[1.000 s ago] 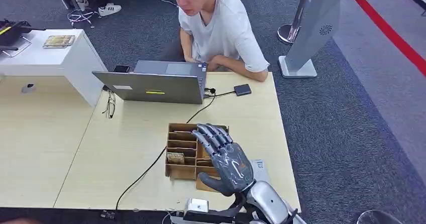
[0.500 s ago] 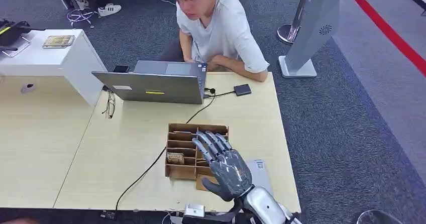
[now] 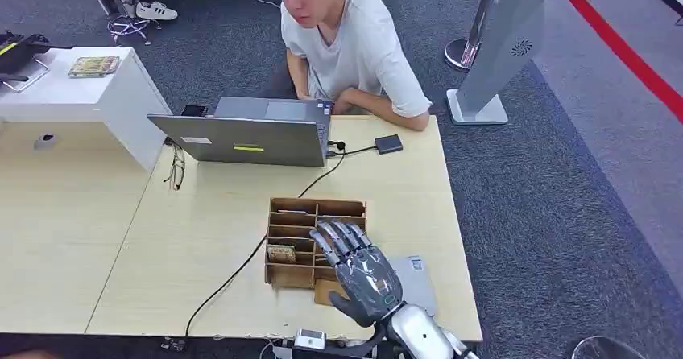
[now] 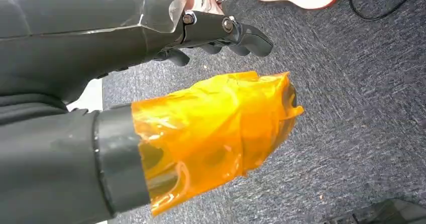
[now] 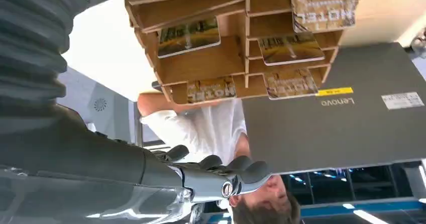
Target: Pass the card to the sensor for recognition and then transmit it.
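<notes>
- Progress: the task stands at its opening step. No card is held, and none has reached the sensor (image 3: 389, 143), which I take to be the small dark box at the far edge of the table (image 3: 209, 238), cabled beside the laptop (image 3: 246, 138). Pick-up, recognition and hand-over all remain, as far as can be judged.
- Right hand (image 3: 360, 270): fingers spread and empty, hovering over the near right corner of the card holder (image 3: 310, 241); whether it touches the holder cannot be told.
- Left hand (image 4: 221, 33): hanging over carpet, fingers open, nothing in them; its thumb wears orange film.
- Card holder: a brown cardboard rack of open slots, near the middle of the table's near side.
- Contents: several slots each carry a printed card (image 5: 188, 35), seen in the right wrist view; some slots look vacant.
- A person (image 3: 346, 45) sits on the far side, behind the laptop.
</notes>
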